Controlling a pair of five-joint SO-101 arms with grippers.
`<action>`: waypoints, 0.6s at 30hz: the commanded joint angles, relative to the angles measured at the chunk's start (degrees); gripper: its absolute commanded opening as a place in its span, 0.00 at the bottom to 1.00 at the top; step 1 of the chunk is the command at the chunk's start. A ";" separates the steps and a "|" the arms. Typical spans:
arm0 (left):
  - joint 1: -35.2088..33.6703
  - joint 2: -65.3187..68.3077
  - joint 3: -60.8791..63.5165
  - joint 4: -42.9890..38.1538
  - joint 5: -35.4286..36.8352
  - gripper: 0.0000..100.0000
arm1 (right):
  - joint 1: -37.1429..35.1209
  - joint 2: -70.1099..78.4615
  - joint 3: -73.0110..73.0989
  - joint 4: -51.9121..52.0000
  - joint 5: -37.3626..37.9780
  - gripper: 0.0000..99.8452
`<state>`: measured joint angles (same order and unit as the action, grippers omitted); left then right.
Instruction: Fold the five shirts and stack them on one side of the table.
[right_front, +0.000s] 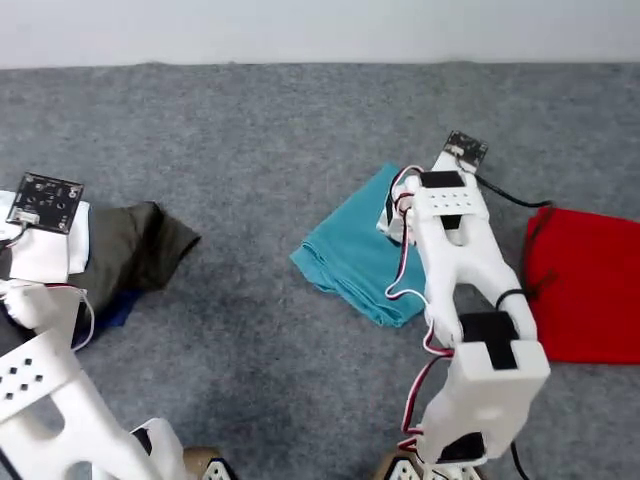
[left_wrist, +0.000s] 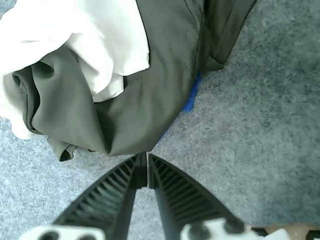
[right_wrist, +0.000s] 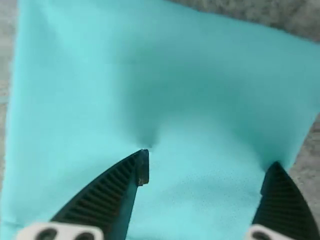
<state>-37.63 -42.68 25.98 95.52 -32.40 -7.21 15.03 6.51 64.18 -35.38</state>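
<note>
A folded teal shirt (right_front: 352, 252) lies mid-table, and my right gripper (right_wrist: 207, 172) stands open right above it, both fingertips close to the cloth (right_wrist: 165, 85). A red shirt (right_front: 585, 285) lies flat at the right edge. At the left, a dark olive shirt (right_front: 140, 245) is heaped with a white shirt (right_front: 45, 250) and a blue one (right_front: 118, 310) peeking out beneath. My left gripper (left_wrist: 147, 165) is shut, its tips just short of the olive shirt's (left_wrist: 150, 100) edge, with the white shirt (left_wrist: 75, 40) beyond and a sliver of blue (left_wrist: 191, 97) showing.
Grey carpet-like tabletop (right_front: 260, 140) stretches between the left heap and the teal shirt. A pale wall borders the far edge. The right arm's white body (right_front: 470, 300) stands between the teal and red shirts.
</note>
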 joint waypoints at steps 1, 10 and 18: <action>0.35 -0.88 -0.13 -0.79 0.00 0.02 | -0.04 -6.37 -0.35 1.98 -0.62 0.36; 0.35 -0.79 -0.13 0.09 0.18 0.02 | -0.13 -4.97 -0.35 7.08 -2.90 0.44; 0.35 -0.97 -0.13 0.44 0.18 0.02 | -0.31 3.65 -0.44 -3.47 -3.52 0.44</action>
<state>-37.63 -42.68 25.98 95.69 -32.40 -7.21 16.88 6.51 64.53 -38.29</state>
